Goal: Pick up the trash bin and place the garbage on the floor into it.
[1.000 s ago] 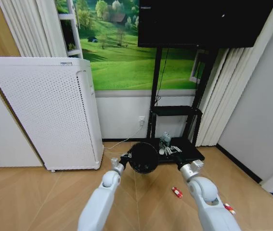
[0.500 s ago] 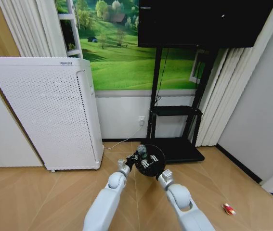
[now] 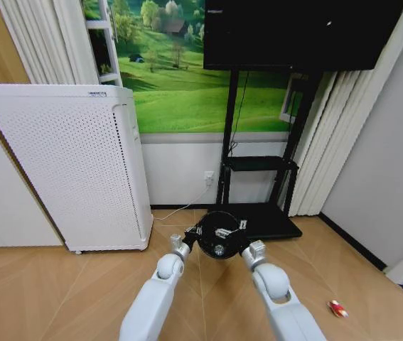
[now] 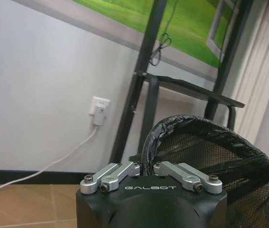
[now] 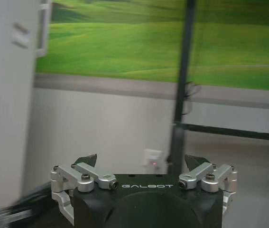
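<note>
Black trash bin (image 3: 219,234) in left claw (image 3: 190,238).

The trash bin (image 3: 219,234), small, round and black with mesh sides, hangs off the floor with its open mouth up. Its rim (image 4: 149,140) is pinched from one side. Pale litter (image 3: 222,232) lies inside it. Two red-and-white wrappers remain on the wooden floor, one well apart to the right.
</note>
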